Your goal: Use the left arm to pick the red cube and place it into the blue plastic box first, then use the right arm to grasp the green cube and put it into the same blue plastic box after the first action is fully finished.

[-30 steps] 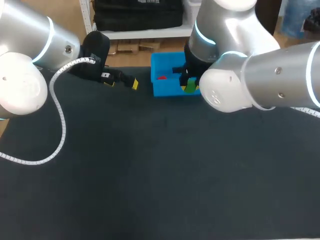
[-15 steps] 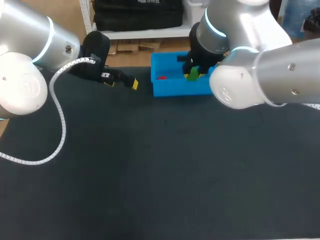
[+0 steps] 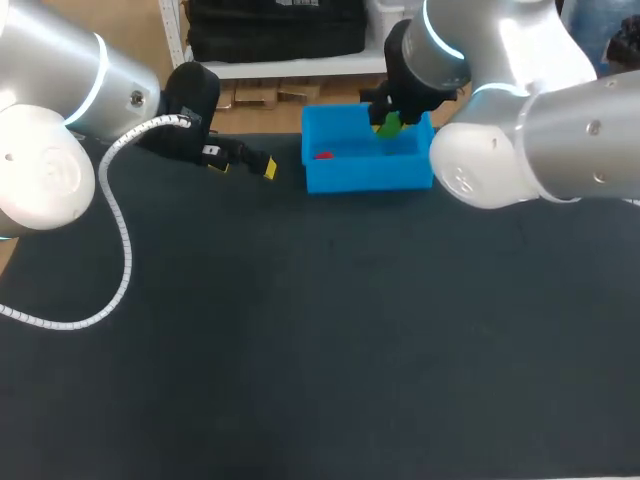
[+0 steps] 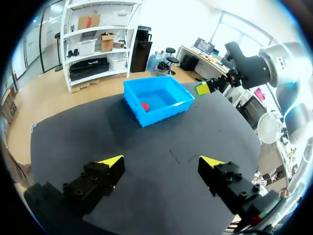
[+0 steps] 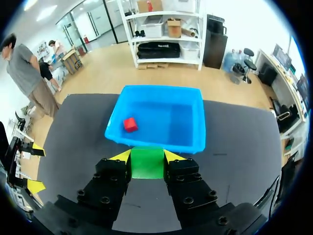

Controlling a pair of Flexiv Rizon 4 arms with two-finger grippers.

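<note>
A dark table (image 3: 300, 350) with a matte black surface.

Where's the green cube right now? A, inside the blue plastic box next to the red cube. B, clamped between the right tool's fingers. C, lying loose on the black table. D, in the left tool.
B: in the right wrist view the green cube sits between the two yellow-tipped fingers of the right tool, both touching it, while only the red cube lies in the blue plastic box.
</note>
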